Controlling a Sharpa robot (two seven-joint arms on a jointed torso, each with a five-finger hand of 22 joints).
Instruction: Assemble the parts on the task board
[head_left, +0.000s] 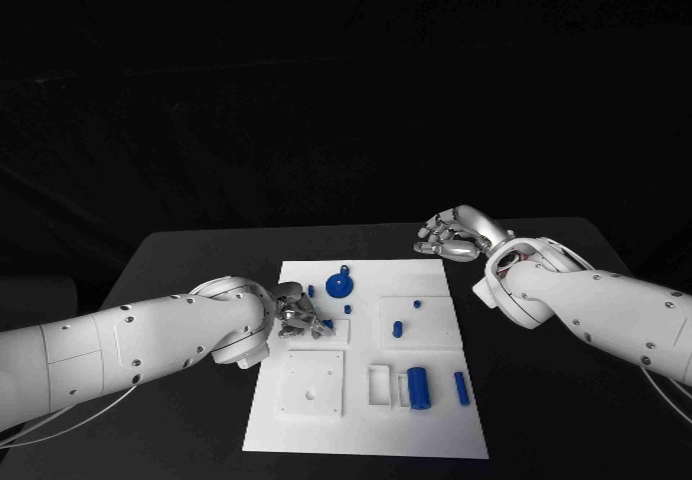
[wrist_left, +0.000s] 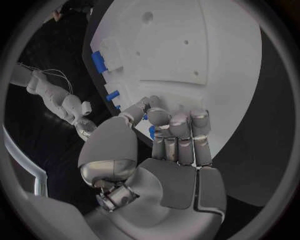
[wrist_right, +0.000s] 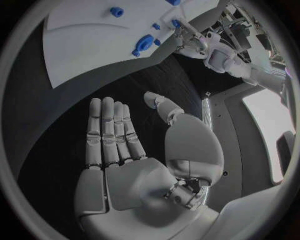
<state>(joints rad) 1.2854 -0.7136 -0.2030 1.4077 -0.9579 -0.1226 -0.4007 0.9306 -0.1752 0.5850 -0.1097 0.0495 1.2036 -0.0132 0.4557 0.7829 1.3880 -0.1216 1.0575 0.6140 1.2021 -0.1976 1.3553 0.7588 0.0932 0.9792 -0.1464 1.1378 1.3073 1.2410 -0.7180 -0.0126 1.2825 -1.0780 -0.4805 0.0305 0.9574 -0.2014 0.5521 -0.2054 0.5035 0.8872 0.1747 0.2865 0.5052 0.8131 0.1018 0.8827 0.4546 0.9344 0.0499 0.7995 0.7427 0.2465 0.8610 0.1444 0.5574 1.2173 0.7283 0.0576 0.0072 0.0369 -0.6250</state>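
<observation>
White task board (head_left: 433, 420) on black table (head_left: 202, 260)

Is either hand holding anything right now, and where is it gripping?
The right hand holds nothing; its fingers lie flat and apart over the table. The left hand curls over the board's edge against a small blue part; a real grip cannot be told.

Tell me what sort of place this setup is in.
Probably a robotics lab or test bench, not a home or factory line. A white task board with small blue parts lies on a black table against a dark backdrop, worked by the left hand and right hand.
</observation>
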